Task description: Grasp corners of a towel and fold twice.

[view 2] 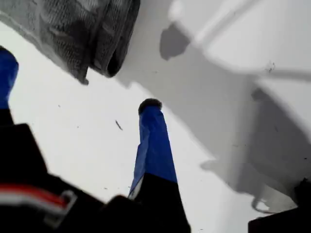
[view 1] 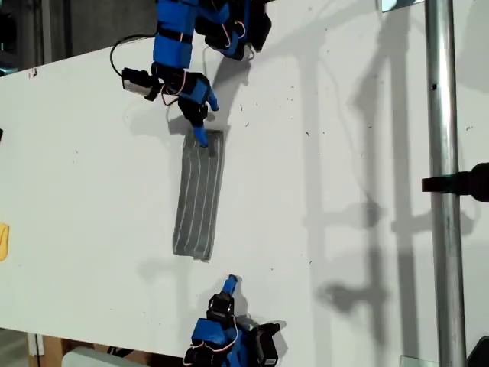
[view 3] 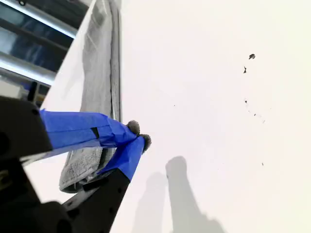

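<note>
Towel [view 1: 197,199] lies on the white surface [view 1: 344,153] as a long narrow strip, roughly mid-surface in the exterior view, running from near the upper arm toward the lower arm. It's stacked in layers w/ a rolled fold edge showing at its near end in the first wrist view [view 2: 73,34], so I judge at least one fold is in, prob. more; can't count layers for sure. It sits flat and lined up btwn the two arms, which makes sense: each end effector gets one short end to work. One of my end effectors [view 1: 200,136] is at the strip's upper end in the exterior view, tip over the cloth; in its own wrist view [view 3: 138,138] the fingertips are spread wide w/ nothing visibly pinched btwn them, towel [view 3: 97,63] passing just beside and behind. My other end effector [view 1: 229,284] hangs near the lower end, clear of the cloth, jaws shut and empty [view 2: 77,102]. Looks like a standoff pose, lined up on the end w/o touching it.
</note>
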